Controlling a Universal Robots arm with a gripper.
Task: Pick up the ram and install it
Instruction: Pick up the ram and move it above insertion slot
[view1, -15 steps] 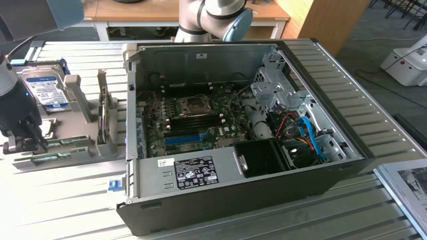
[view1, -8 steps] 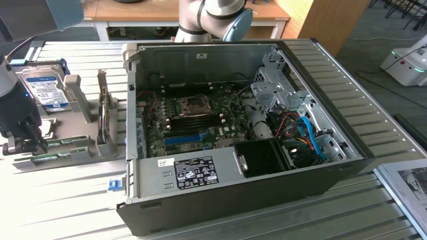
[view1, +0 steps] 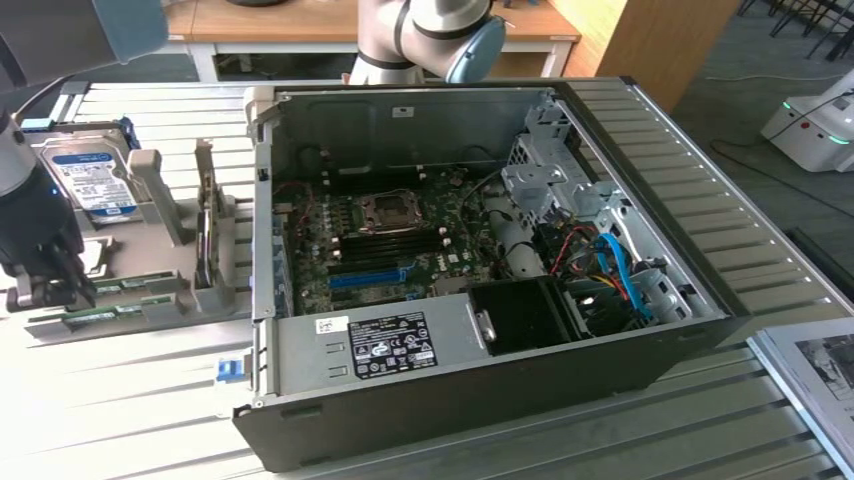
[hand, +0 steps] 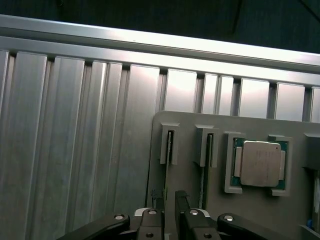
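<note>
1. Two thin sticks on edge in the slots of a gray holder (hand: 190, 125), on the exterior view's left of the open computer case (view1: 467, 400); nearer one taken as the ram (hand: 168, 145), lined up with the gripper (hand: 169, 202).
2. At the gripper: jaws parted, only a narrow gap, nothing clamped as far as can be judged; low over the holder, with the ram's top edge pointing into that gap.
3. Likely risk: closing off-centre and pinching a slot post instead of the board, given so little room on either side.
4. Likely risk too: squeezing the small chips rather than bare board, or tilting and jamming the ram in a snug slot.
5. Possible slip: thin, smooth board between hard dark fingers (hand: 150, 220), little surface for friction.
6. Possible snag at the case: sharp sheet-metal edges, loose red and blue cables (view1: 614, 262) close beside the motherboard (view1: 387, 240).
7. Materials and shapes:
   - holder: matte gray, flat, with blocky raised slot posts;
   - table (hand: 75, 150): ribbed bright aluminium, glossy and hard;
   - processor chip (hand: 260, 162): square, dull silver lid in a green frame;
   - ram: flat, narrow, rigid, brittle-looking.
</note>
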